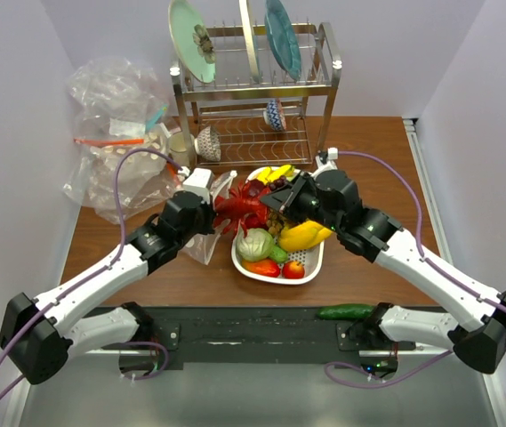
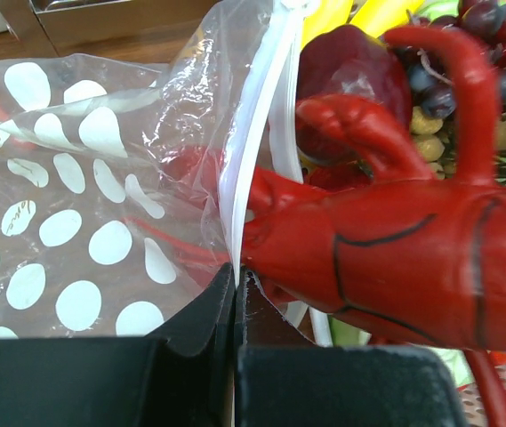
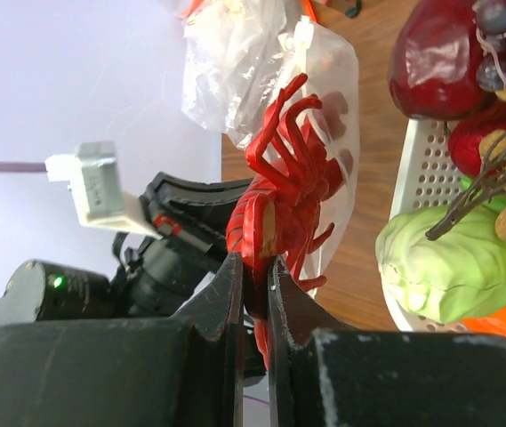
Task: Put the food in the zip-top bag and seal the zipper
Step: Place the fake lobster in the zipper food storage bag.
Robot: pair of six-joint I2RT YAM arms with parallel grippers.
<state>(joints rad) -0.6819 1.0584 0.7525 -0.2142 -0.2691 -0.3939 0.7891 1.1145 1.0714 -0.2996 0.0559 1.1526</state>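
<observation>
Lobster (image 2: 395,249) right at the mouth of the bag (image 2: 75,222)! One end pokes past the zipper (image 2: 253,133), with red showing through the dotted plastic. The body hangs outside, just beside the tray (image 1: 310,267).

Your right end effector (image 3: 253,267) is clamped narrow on the lobster's body, legs fanned out ahead of it toward the bag. Your left end effector (image 2: 235,277) is pinched tight on the bag's mouth edge, right at the zipper strip. That grip lifts the lip off the counter (image 1: 368,151), so the opening stands up facing the tray.

That, I'd judge, is why your two arms meet nose to nose: one props the mouth, the other feeds. More food (image 1: 293,269) waits in the tray beside the cabbage (image 1: 254,243), so sealing looks a long way off.
</observation>
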